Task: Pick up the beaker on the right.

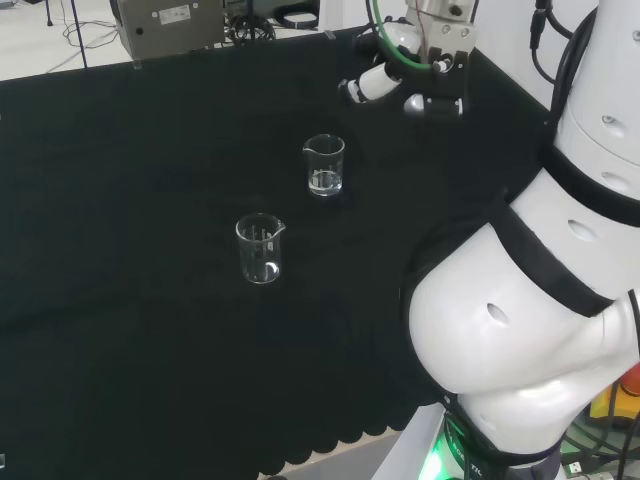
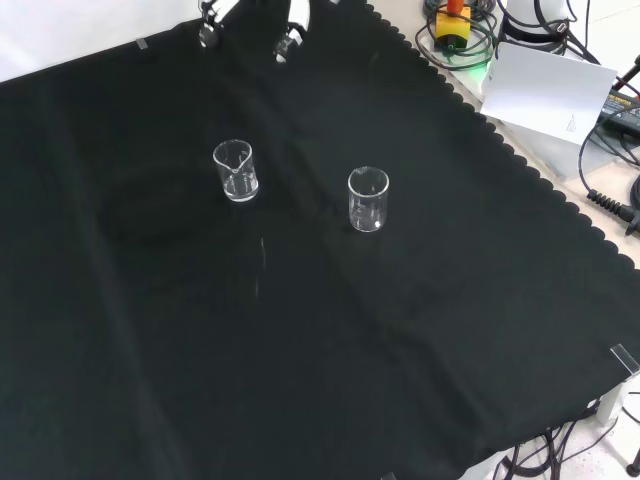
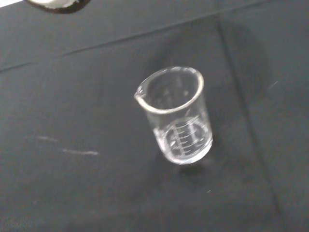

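Two clear glass beakers stand upright on the black cloth. In the head view one beaker is farther off and to the right, the other beaker nearer and to the left. The front view shows them as the left beaker and the right beaker. My hand hangs above the cloth beyond the farther beaker, open, fingers relaxed and holding nothing. Its fingertips reach in at the front view's top. The wrist view shows a spouted beaker with a little clear liquid in it, and a blurred bit of the hand.
A grey box and cables lie past the cloth's far edge in the head view. In the front view a white board and a yellow and red button sit beyond the cloth's scalloped right edge. The arm's white links stand at the head view's right.
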Available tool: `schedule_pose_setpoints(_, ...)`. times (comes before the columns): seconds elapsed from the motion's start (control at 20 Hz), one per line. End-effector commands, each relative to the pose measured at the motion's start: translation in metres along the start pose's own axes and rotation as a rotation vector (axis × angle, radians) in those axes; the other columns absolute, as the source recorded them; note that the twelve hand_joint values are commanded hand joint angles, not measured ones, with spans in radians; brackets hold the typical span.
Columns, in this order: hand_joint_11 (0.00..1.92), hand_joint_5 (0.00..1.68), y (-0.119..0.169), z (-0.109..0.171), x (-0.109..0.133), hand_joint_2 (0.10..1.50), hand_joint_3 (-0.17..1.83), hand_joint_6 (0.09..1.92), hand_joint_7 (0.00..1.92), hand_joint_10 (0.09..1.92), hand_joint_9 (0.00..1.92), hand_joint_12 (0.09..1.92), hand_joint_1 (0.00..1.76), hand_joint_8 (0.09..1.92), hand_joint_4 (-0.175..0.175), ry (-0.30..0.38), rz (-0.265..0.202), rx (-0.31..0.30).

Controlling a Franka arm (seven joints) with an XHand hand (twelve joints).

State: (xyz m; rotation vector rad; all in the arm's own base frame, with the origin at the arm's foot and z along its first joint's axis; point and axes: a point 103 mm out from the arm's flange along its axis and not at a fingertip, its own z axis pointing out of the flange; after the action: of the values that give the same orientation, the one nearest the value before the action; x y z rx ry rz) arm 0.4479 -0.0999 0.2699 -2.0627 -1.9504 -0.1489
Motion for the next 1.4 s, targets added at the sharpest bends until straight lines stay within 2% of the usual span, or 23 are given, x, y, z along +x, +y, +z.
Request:
schedule_pose_setpoints(0.05,0.04,0.40,0.058,0.059,-0.005,0.66,0.56,0.09,0.21,0.67,0.37,1.43,0.75,0.64,-0.018,0.161,-0.093,0.027)
schedule_pose_setpoints(0.25,0.06,0.40,0.069,0.078,-0.007,0.64,0.56,0.09,0.23,0.68,0.38,1.44,0.76,0.65,-0.019,0.188,-0.104,0.048)
schedule_pose_setpoints(0.45,0.07,0.42,0.077,0.093,-0.008,0.61,0.57,0.09,0.26,0.68,0.40,1.43,0.78,0.66,-0.023,0.186,-0.107,0.078)
schedule_pose_setpoints(0.85,0.08,0.47,0.080,0.106,-0.011,0.60,0.59,0.09,0.31,0.67,0.42,1.43,0.79,0.67,-0.028,0.168,-0.119,0.109)
schedule_pose_setpoints(1.05,0.09,0.47,0.079,0.111,-0.016,0.59,0.59,0.09,0.32,0.66,0.43,1.42,0.79,0.67,-0.029,0.176,-0.129,0.100)
schedule_pose_setpoints(1.4,0.07,0.47,0.081,0.126,-0.031,0.57,0.59,0.09,0.29,0.64,0.41,1.41,0.81,0.66,-0.030,0.260,-0.170,0.057)
